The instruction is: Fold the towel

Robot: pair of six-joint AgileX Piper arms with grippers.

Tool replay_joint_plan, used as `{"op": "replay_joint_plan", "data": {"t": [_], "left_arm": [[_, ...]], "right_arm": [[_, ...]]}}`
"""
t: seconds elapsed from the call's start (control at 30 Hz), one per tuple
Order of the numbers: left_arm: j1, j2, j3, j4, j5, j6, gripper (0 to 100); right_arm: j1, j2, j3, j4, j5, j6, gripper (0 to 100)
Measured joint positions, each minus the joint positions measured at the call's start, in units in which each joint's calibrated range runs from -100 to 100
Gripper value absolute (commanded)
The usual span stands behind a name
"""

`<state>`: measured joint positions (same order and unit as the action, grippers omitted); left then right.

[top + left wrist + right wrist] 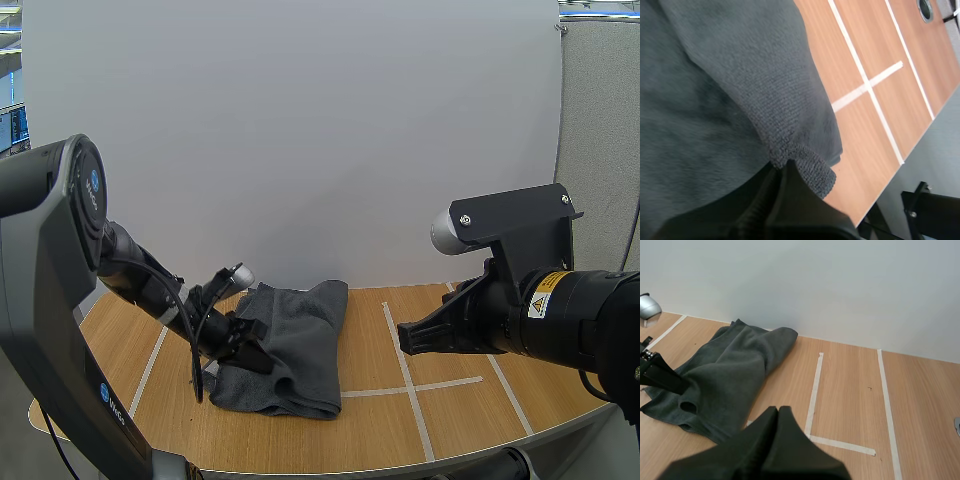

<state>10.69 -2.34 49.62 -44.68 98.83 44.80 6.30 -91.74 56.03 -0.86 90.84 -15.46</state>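
1. The towel (293,350), dark grey, lies bunched on the wooden table (460,415). Its layers are heaped loosely and one end reaches toward the white wall behind.
2. The left gripper (252,335) is at the towel's left edge, low over the cloth and against it.
3. In the left wrist view, its fingers (800,205) are drawn close together, with almost no gap between them. A rolled bit of towel hem (810,170) is caught at their tips, so this pincer is clamped on the towel's edge.
4. From the right wrist view, the same pincer meets the towel's left side, where the cloth puckers into a small loop just beside it.
5. The right gripper (777,412) is off the towel, to its right, above bare wood and touching nothing.
6. Its two fingers lie pressed together as one dark wedge. They are fully closed and hold nothing.
7. White tape lines (400,365) run across the table to the right of the towel. The nearest long strip is just beside the towel's right edge, and the right gripper sits beyond that strip.
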Motion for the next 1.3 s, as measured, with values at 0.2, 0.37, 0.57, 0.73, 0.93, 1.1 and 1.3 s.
{"op": "replay_joint_plan", "data": {"t": [0.2,0.37,0.57,0.73,0.93,1.1,1.3], "left_arm": [[2.47,-0.9,-3.4,3.5,0.0,0.0,0],[4.37,-0.9,-3.6,7.3,0.2,1.0,0],[6.96,-0.9,-3.6,10.6,0.2,3.2,0],[8.81,-0.9,-4.5,13.0,0.2,5.4,0],[9.40,-0.9,-6.6,13.7,0.2,7.3,0],[9.40,0.7,-8.0,13.6,0.3,8.1,0],[9.44,7.0,-8.9,14.6,0.6,8.1,0]], "right_arm": [[0.0,0.0,0.0,0.0,0.0,0.0,0],[0.0,0.0,0.0,0.0,0.0,0.0,0],[0.0,0.0,0.0,0.1,0.0,0.0,0],[0.0,0.0,0.0,0.9,0.0,0.0,0],[0.0,0.0,0.0,1.8,0.0,0.0,0],[0.0,0.0,0.0,2.2,0.2,0.0,0],[0.0,0.0,0.0,2.5,1.0,0.0,0]]}}
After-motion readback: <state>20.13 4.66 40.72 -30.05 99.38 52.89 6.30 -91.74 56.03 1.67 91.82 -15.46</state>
